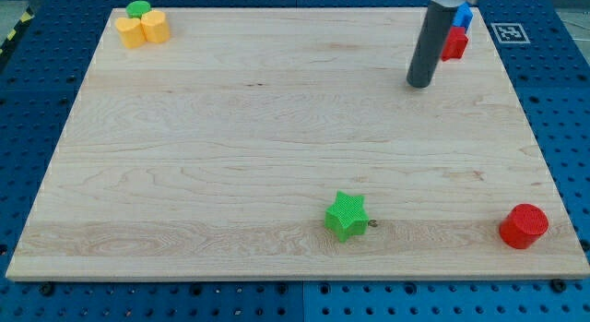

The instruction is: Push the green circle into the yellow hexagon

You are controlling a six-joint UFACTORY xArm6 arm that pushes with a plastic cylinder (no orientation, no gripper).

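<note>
The green circle (138,8) sits at the view's top left corner of the wooden board. It touches two yellow blocks just below it: a yellow heart-like block (131,32) and the yellow hexagon (154,27). My tip (420,83) is far away at the view's top right, resting on the board just left of a red block (454,43).
A blue block (464,16) sits above the red block at the top right, partly hidden by the rod. A green star (347,216) lies near the bottom centre. A red cylinder (524,226) stands at the bottom right corner. The board's edge (277,278) borders a blue perforated table.
</note>
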